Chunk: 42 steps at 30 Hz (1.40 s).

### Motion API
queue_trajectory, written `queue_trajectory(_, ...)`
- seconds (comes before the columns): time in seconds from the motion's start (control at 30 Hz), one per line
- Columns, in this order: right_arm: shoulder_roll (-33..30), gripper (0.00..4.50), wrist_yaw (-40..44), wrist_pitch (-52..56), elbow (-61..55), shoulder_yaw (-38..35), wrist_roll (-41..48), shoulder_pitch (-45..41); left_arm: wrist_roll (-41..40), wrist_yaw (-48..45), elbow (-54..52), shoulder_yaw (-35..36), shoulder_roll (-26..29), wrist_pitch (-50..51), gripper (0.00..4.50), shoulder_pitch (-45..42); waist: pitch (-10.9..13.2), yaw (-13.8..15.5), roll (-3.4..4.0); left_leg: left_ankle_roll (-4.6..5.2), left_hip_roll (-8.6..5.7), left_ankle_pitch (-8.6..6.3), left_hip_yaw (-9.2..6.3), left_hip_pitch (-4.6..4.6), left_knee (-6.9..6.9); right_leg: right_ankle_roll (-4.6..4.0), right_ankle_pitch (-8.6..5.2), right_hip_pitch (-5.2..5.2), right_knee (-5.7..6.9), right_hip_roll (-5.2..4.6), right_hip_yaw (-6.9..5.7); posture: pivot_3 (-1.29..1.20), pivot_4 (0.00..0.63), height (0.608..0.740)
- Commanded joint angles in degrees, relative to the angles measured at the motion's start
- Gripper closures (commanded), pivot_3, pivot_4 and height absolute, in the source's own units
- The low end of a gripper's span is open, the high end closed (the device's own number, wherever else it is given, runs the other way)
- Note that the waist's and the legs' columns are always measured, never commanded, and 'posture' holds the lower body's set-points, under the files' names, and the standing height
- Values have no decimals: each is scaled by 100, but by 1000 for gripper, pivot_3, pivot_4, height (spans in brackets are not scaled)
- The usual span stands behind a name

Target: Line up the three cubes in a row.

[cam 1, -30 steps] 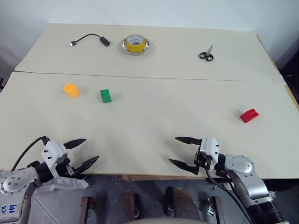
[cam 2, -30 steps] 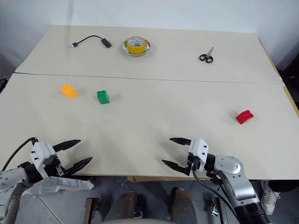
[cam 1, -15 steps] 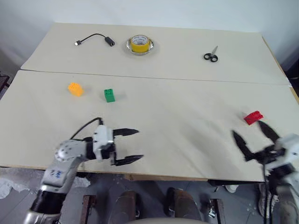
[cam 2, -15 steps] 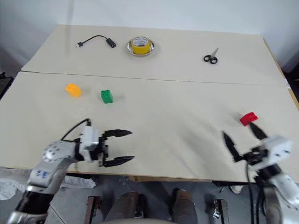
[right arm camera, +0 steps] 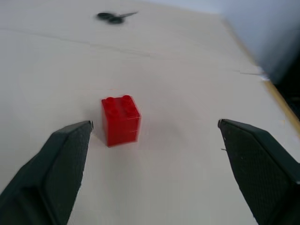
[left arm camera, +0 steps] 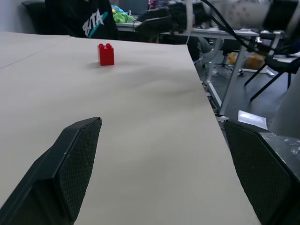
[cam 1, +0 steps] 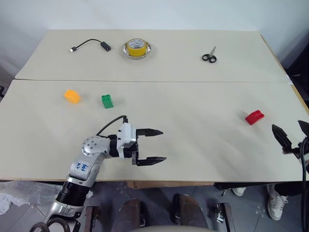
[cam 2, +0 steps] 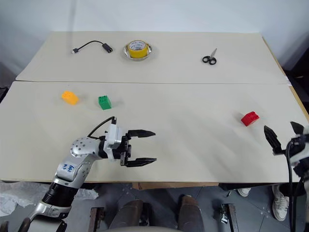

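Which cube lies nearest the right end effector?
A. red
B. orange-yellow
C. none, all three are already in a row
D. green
A: the red cube sits just ahead of the open right end effector, far from the other two cubes.

Silver-grey left arm (cam 1: 89,162), blue scribble on it, black cable looped over white wrist block; black pointed fingers (cam 1: 150,131).

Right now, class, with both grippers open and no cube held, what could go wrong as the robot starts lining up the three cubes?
1. The red cube sits near the table's right edge; a clumsy approach by the open right gripper could knock it off.
2. The orange-yellow cube and green cube stand close together, so the left gripper might bump one while grasping the other.
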Motion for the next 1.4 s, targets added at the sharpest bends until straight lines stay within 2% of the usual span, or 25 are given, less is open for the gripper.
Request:
queue_trajectory(0.03, -390, 0, 336, 305, 444, 287, -174, -459, 80, 34, -50, 88, 11, -220, 122, 106, 0, 24, 0, 1, 0, 0, -4, -3, 1, 0, 0, 0, -3, 0, -1, 0, 150, 740)
queue_trajectory(0.2, -729, 0, 825, 562, 1193, 843, -436, -1223, 218, 96, -70, 99, 42, -443, 122, 270, 0, 18, 0, 7, -4, -3, -1, -7, 2, 4, 2, 0, -10, -3, -10, 0, 150, 740)
queue_trajectory(0.37, -732, 0, 1180, 483, 1987, 1468, -890, -1971, 265, 252, -182, 132, 60, -458, 122, 463, 1, -14, 0, 7, -3, -3, 2, -8, 2, 6, 4, -1, -12, -2, -10, 0, 150, 740)
queue_trajectory(0.5, -651, 942, 1332, 236, 2423, 1667, -1088, -2288, 280, 289, -190, 151, 109, -451, 0, 492, 1, 1, 0, 7, -3, -3, 0, -10, 3, 7, 4, -1, -13, -2, -13, 0, 150, 740)
queue_trajectory(0.7, -517, 2941, 1482, -416, 3012, 1830, -1351, -2689, 265, 277, -140, 213, 212, -463, 0, 467, 0, -22, 0, 7, -2, -3, 1, -10, 3, 9, 5, -1, -14, -1, -14, 0, 150, 740)
queue_trajectory(0.73, -503, 3021, 1580, -485, 3035, 1863, -1364, -2720, 268, 284, -132, 226, 226, -469, 0, 459, 1, -22, 0, 7, -2, -3, 1, -10, 3, 9, 5, -1, -14, -1, -13, 0, 150, 740)
queue_trajectory(0.83, -503, 3017, 2241, -1029, 2603, 2187, -1471, -2747, 243, 294, -66, 360, 308, -514, 0, 462, 1, -22, 0, 7, -2, -3, 1, -10, 3, 9, 5, -1, -15, -1, -13, 0, 150, 740)
queue_trajectory(0.93, -486, 3017, 3389, -1428, 1771, 2809, -1422, -2894, 110, 189, -17, 570, 455, -538, 0, 562, 2, -47, 2, 6, 0, -3, 1, -10, 3, 9, 5, -3, -15, 0, -12, 0, 150, 740)
queue_trajectory(1.07, -319, 3017, 4272, -682, 1092, 3609, -1338, -3489, 17, 93, 75, 855, 613, -592, 0, 729, 4, -105, 4, 5, 7, -3, 0, -9, 2, 9, 5, -4, -14, 3, -13, 0, 150, 740)
queue_trajectory(1.23, 322, 3017, 4386, 12, 906, 4433, -1656, -4309, 64, 50, 79, 1044, 799, -643, 0, 935, 5, -85, 1, 5, 3, -4, -13, -16, 5, 8, 5, -3, -18, -5, -13, 0, 150, 740)
queue_trajectory(1.4, 772, 3017, 4264, -46, 1100, 4724, -1903, -4433, 57, 168, -132, 1117, 800, -591, 0, 1102, 5, -4, 1, 5, -6, -4, -40, -40, 11, 8, 5, -7, -25, -10, -15, 0, 150, 740)
